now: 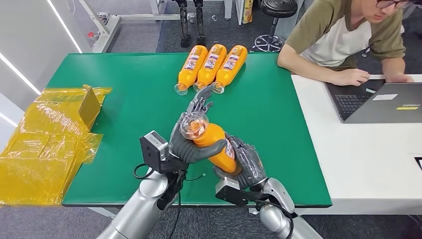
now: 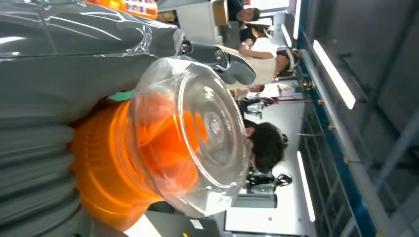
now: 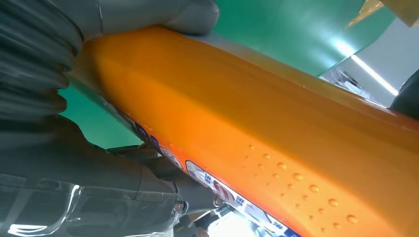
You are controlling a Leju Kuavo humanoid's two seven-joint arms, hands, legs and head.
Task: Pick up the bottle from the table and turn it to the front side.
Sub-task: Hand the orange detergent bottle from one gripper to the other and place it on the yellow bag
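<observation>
Bottle [image 1: 214, 144] gripped btwn left robot hand [image 1: 191, 142] & right robot hand [image 1: 246, 162].

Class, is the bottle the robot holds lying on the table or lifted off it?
Lifted: both robot hands, left and right, grip the bottle above the table.

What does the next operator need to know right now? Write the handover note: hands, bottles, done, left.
Left hand: grips the cap end of the orange plastic bottle with a clear cap.
Right hand: holds the same bottle's lower body.
The bottle is lifted above the green table, tilted, cap pointing up toward the camera.
Three more orange bottles lie side by side at the table's far edge, labels up.
Done: pick-up.
Left: the held bottle's label sits on its side, toward the right hand, so the turn to the front looks unfinished; then presumably set it down.
</observation>
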